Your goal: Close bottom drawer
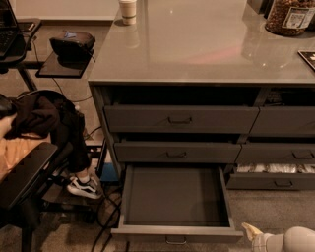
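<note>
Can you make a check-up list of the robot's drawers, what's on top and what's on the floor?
Surface: grey countertop holds a cup and a jar.
Job's things: bottom drawer pulled out, bare inside.
Clutter: pale packets in an open right-hand drawer.
Grippers: end effector low at bottom right, beside the drawer front, not touching.
Cables: dark cables on the floor, left of the drawer.
Surroundings: chair, dark clothes, sneaker.
</note>
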You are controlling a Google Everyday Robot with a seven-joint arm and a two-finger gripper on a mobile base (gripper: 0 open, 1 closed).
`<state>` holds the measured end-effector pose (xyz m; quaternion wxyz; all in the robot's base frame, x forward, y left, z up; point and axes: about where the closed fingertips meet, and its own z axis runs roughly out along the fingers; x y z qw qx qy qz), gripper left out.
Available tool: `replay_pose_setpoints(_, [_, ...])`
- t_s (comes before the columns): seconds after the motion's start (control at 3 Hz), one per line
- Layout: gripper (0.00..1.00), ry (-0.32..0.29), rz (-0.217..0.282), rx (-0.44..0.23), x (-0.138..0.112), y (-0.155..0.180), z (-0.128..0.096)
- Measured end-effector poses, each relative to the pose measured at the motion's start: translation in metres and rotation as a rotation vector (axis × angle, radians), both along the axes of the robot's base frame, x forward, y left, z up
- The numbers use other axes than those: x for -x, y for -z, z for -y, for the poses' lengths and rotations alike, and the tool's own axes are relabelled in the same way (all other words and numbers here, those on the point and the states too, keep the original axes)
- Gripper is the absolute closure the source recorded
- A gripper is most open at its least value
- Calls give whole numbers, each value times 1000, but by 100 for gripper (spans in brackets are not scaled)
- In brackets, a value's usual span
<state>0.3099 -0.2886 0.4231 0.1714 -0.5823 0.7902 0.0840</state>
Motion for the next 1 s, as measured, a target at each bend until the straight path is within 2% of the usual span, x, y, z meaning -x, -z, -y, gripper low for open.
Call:
replay_pose_setpoints(0.33, [0,-15,-2,-31,1,36,3])
replay_pose_setpoints(0.67, [0,-25,24,-111,-1,88,15])
replay_pose_setpoints(1.0, [0,-51,26,-182,9,147,19])
